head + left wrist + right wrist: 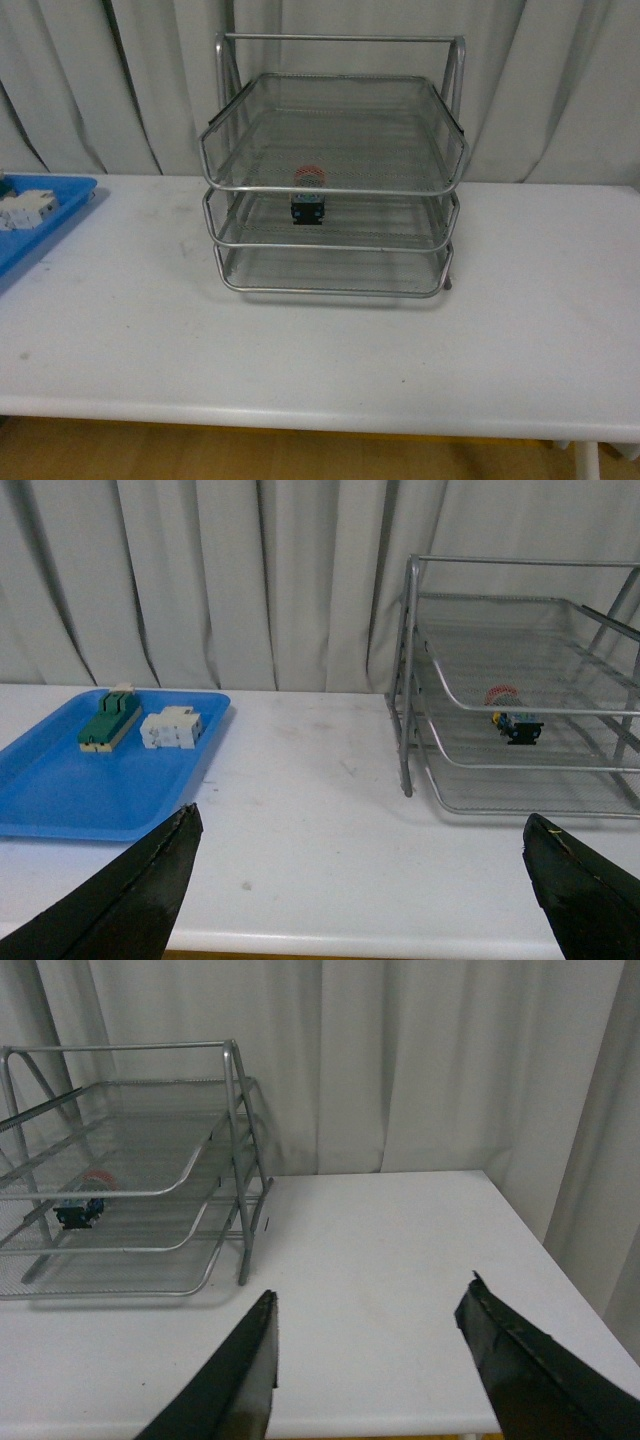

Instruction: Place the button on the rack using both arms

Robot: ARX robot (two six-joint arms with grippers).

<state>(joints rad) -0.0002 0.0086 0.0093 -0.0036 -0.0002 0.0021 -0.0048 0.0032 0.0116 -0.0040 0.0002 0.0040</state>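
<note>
Left claw [360, 900]: spread wide, nothing between its dark fingers, hanging above the near edge of the table [300, 810], touching nothing.
Right claw [370, 1380]: likewise wide open and empty (both are out of the front view).
Table: white, bare in front of the rack.
Blue tray [60, 800]: off to the left, holding a green block [108, 720] and a white part [170, 728].
Button [309, 196]: lies on its side on the middle tier of the rack [333, 190], toward its front, red cap pointing to the back, seen through the mesh.
Step in hand: the placement looks done, so the sensible move is to hold both arms well clear of the rack.
Doing it well: keep the fingers away from the wire rims so that no tier gets nudged and the button stays put.
</note>
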